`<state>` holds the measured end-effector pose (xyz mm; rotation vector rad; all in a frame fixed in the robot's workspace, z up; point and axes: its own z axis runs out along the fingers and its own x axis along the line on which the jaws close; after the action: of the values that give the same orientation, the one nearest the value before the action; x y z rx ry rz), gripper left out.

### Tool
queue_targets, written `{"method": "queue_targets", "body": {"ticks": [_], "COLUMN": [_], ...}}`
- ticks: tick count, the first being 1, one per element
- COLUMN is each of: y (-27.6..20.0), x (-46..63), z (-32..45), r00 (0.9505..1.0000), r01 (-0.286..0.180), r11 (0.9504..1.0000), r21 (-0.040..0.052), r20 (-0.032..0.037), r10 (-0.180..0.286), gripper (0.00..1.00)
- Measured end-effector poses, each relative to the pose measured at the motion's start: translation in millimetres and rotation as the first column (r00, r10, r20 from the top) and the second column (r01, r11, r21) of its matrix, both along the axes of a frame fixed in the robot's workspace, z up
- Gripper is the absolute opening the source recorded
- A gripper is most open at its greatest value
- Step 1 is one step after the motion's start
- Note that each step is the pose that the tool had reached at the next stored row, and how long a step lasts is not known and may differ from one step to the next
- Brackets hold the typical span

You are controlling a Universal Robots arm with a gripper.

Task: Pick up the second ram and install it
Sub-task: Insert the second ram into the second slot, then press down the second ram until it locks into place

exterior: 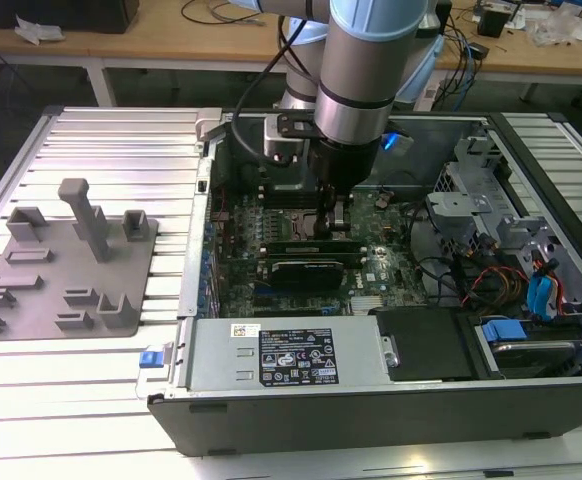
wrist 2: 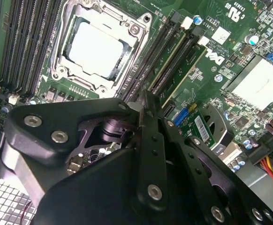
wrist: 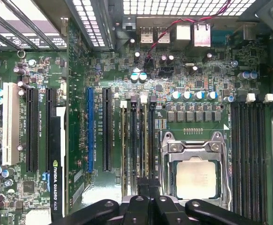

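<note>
My gripper (exterior: 333, 222) is lowered into the open computer case (exterior: 271, 410), over the memory slots beside the processor socket (wrist: 196, 178). Both wrist views show its black fingers (wrist 2: 150, 140) drawn together, jaws shut, at the end of a thin green stick standing on edge in a slot. That stick is the second ram (wrist 2: 171, 56) (wrist: 145, 140), and it runs straight into the seam between the fingertips. Another green stick (wrist: 124, 140) stands in a slot alongside it. The part of the ram under the fingers is hidden.
A black expansion card (exterior: 306, 268) sits just in front of the slots. The power supply (exterior: 291, 355) fills the case's near side. Drive cage and coloured cables (exterior: 511, 260) crowd the exterior view's right. A grey fixture plate (exterior: 66, 260) lies on the exterior view's left.
</note>
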<state>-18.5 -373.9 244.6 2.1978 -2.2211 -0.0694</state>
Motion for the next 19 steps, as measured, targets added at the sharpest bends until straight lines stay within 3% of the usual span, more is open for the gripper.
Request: {"method": "queue_targets", "body": {"ticks": [12, 19], "y": [0.0, 0.0], "x": [0.0, 17.3], "z": [0.0, 0.0], "r00": [1.0, 1.0], "r01": [0.0, 0.0], "r11": [1.0, 1.0], "r21": [0.0, 0.0001], "r20": [0.0003, 0.0003], "r10": [0.0, 0.0], "gripper": [0.08, 0.08]}}
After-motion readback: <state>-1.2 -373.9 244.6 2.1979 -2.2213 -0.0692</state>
